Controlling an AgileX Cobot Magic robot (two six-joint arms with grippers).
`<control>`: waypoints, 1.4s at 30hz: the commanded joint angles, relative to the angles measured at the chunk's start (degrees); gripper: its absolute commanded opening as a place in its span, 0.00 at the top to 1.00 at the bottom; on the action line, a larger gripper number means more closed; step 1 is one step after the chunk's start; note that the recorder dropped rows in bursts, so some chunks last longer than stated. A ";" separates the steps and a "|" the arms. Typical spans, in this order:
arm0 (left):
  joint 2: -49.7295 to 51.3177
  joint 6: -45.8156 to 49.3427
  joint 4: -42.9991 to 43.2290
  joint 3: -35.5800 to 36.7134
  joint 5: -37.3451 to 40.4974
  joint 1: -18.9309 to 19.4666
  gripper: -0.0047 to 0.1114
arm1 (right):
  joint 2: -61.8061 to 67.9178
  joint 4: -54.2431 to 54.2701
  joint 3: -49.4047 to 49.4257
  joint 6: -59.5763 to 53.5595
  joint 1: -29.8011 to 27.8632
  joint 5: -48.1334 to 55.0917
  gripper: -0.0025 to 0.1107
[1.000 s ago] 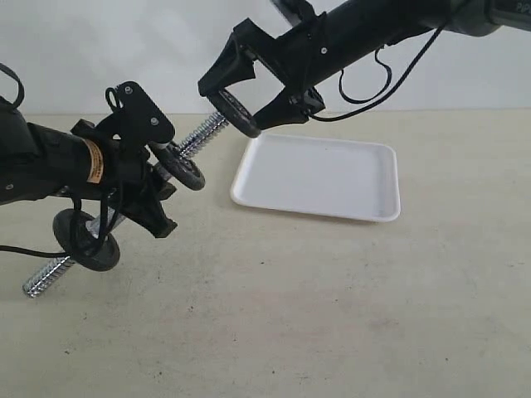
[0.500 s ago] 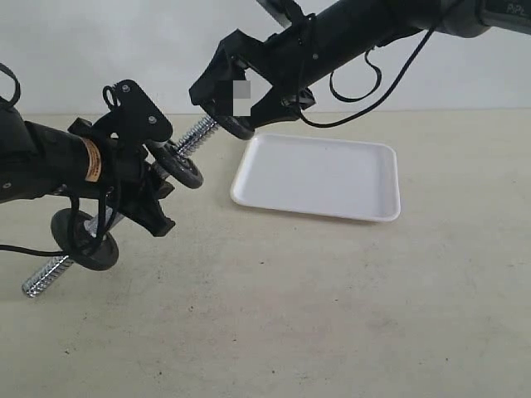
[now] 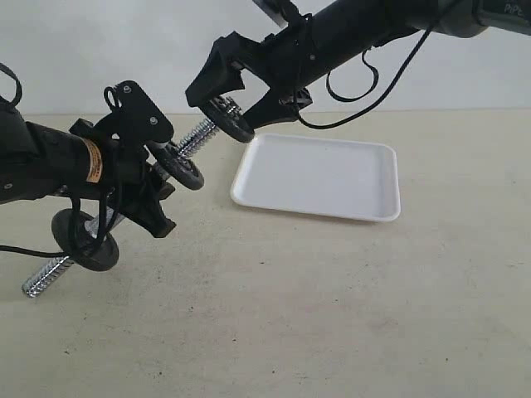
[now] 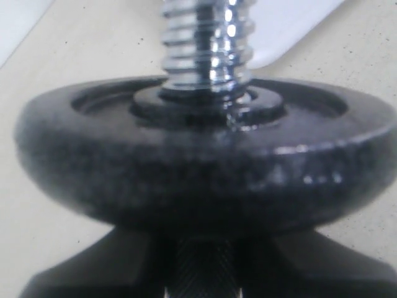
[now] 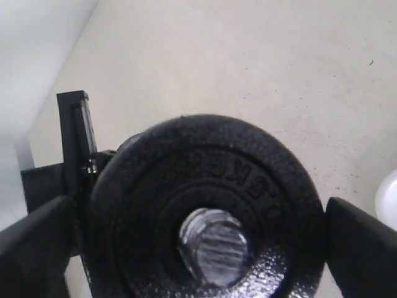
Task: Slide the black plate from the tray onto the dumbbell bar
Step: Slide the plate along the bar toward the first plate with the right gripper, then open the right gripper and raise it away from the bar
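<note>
My right gripper [image 3: 238, 106] is open around the black plate [image 3: 236, 124], letting go of it at the upper threaded end of the dumbbell bar [image 3: 199, 134]. In the right wrist view the bar's tip [image 5: 214, 246] shows inside the centre hole of the plate [image 5: 205, 167], with a finger [image 5: 363, 245] on either side. My left gripper [image 3: 143, 187] is shut on the bar's middle and holds it tilted above the table. Two other black discs [image 3: 184, 171] [image 3: 84, 240] sit on the bar. The left wrist view is filled by the nearer disc [image 4: 205, 161]. The white tray [image 3: 319, 176] lies empty.
The tray sits on the beige table [image 3: 332, 307], right of the bar's upper end. The bar's lower threaded end [image 3: 40, 282] hangs close to the table at the left. A pale wall [image 3: 99, 50] runs behind.
My right gripper has carried the black plate slightly left, onto the bar's upper tip. The left arm and the bar have hardly moved.
</note>
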 commanded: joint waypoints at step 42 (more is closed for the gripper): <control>-1.34 0.25 0.53 -1.59 -51.90 -0.56 0.92 | -9.32 10.95 -0.93 11.91 1.68 4.65 0.08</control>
